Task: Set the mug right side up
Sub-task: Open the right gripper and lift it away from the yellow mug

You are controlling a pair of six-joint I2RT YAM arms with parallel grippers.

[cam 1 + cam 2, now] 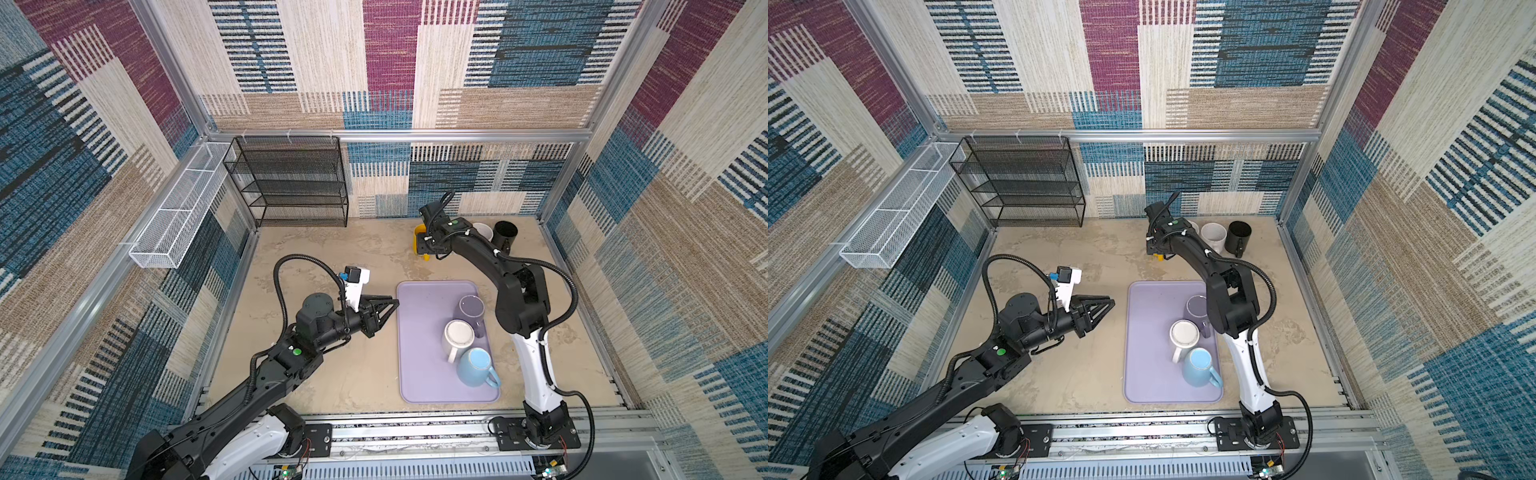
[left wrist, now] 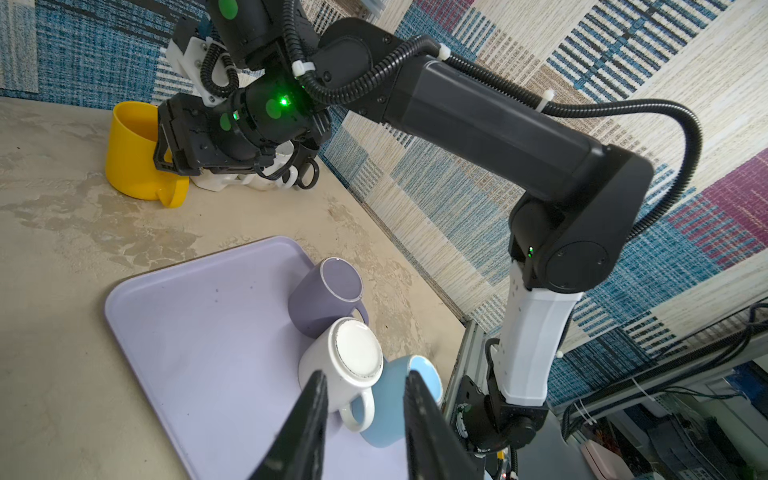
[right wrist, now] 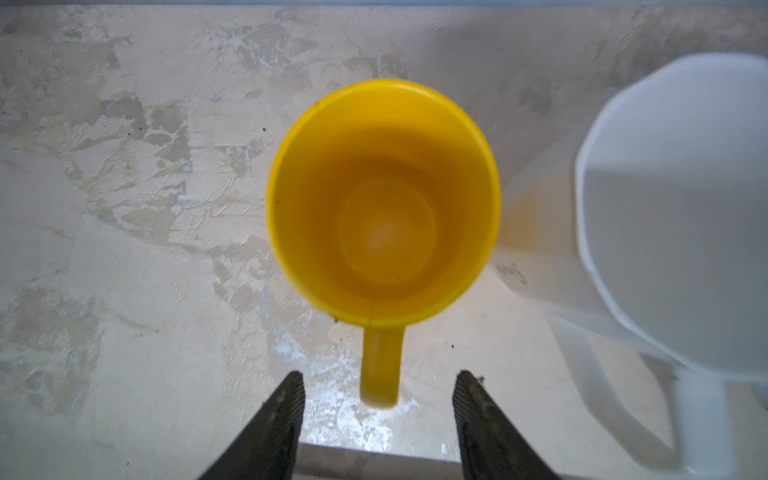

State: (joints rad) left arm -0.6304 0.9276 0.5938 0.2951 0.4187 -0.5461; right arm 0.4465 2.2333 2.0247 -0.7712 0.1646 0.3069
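Observation:
A yellow mug point(image 3: 382, 199) stands mouth up on the beige table near the back wall, seen in both top views point(image 1: 419, 231) point(image 1: 1158, 257) and in the left wrist view point(image 2: 129, 153). My right gripper point(image 3: 378, 376) hovers straight above its handle, open, with the handle between the fingers and touching neither. In a top view the wrist covers most of the mug and the right gripper point(image 1: 428, 249). My left gripper point(image 1: 395, 303) point(image 2: 365, 376) hangs by the left edge of the purple tray point(image 1: 419, 374), slightly open and empty.
On the tray stand a purple mug point(image 1: 471, 309), a white mug point(image 1: 457, 336) and a blue mug point(image 1: 476, 365), all bottoms up. A white mug point(image 1: 482, 230) and a black mug point(image 1: 505, 235) stand upright beside the yellow one. A black wire rack point(image 1: 286, 183) and a white mesh basket point(image 1: 178, 212) line the back left.

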